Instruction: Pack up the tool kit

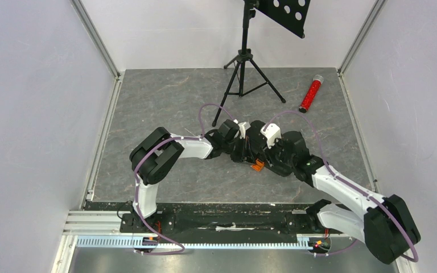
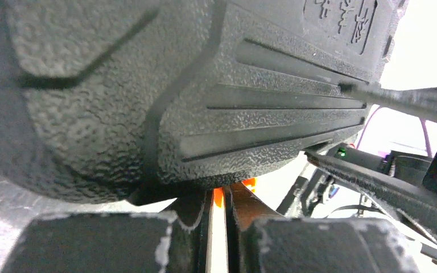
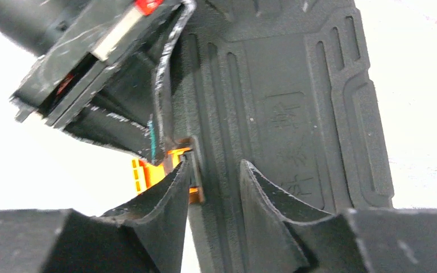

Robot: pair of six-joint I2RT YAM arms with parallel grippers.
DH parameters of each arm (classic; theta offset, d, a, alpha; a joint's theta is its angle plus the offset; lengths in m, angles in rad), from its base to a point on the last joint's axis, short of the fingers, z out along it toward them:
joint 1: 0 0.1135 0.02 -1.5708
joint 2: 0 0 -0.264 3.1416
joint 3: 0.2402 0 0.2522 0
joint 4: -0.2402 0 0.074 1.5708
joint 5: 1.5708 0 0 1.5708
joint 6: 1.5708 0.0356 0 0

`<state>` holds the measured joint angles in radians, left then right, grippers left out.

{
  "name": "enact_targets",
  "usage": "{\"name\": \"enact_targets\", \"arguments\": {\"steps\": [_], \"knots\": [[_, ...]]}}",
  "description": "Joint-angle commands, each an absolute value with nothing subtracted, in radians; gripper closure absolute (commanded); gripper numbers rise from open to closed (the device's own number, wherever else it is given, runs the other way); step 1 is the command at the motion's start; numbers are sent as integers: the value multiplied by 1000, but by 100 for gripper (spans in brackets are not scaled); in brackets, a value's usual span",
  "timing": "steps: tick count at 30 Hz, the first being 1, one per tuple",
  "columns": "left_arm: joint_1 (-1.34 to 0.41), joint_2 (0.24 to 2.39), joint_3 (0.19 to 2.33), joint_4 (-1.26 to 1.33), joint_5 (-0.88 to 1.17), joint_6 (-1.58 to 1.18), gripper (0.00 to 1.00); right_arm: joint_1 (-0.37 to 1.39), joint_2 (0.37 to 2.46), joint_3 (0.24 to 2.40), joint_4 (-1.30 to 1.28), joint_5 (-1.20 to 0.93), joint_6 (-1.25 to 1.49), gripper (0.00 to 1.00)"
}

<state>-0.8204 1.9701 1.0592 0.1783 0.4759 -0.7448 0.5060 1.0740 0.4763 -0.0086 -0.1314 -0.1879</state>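
Observation:
The black tool kit case (image 1: 295, 145) lies closed at the table's middle, its orange latch (image 1: 257, 165) facing the near side. No loose tools show. My left gripper (image 1: 248, 154) reaches in from the left. In the left wrist view its fingers (image 2: 222, 196) are nearly together below the ribbed lid (image 2: 205, 85), with the orange latch (image 2: 249, 183) just past the tips. My right gripper (image 1: 265, 150) sits over the case. In the right wrist view it (image 3: 213, 168) is open, one finger beside the latch (image 3: 148, 173), the other over the lid (image 3: 296, 85).
A black tripod stand (image 1: 244, 62) stands at the back centre. A red glittery tube (image 1: 310, 94) lies at the back right. Pale walls enclose the table on three sides. The left gripper's body (image 3: 102, 85) shows close by in the right wrist view.

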Motion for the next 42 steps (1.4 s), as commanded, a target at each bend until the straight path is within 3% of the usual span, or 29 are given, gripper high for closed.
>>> {"name": "enact_targets", "arguments": {"steps": [1, 7, 13, 21, 27, 32, 42], "knots": [[-818, 1962, 1132, 145, 578, -882, 94, 557, 990, 476, -87, -143, -252, 62], [-808, 1975, 1174, 61, 589, -884, 96, 688, 962, 522, -185, -38, -343, 69], [-807, 1985, 1189, 50, 600, -894, 96, 736, 1002, 529, -249, -68, -346, 71], [-807, 2006, 1226, 14, 607, -892, 96, 824, 1010, 526, -224, -33, -327, 70], [-806, 2014, 1230, 8, 614, -897, 96, 881, 1038, 505, -198, 139, -338, 68], [-807, 2020, 1233, 6, 620, -902, 96, 920, 1089, 502, -183, 250, -347, 71], [-807, 2028, 1242, 6, 624, -913, 96, 940, 1125, 500, -138, 224, -345, 78]]}}
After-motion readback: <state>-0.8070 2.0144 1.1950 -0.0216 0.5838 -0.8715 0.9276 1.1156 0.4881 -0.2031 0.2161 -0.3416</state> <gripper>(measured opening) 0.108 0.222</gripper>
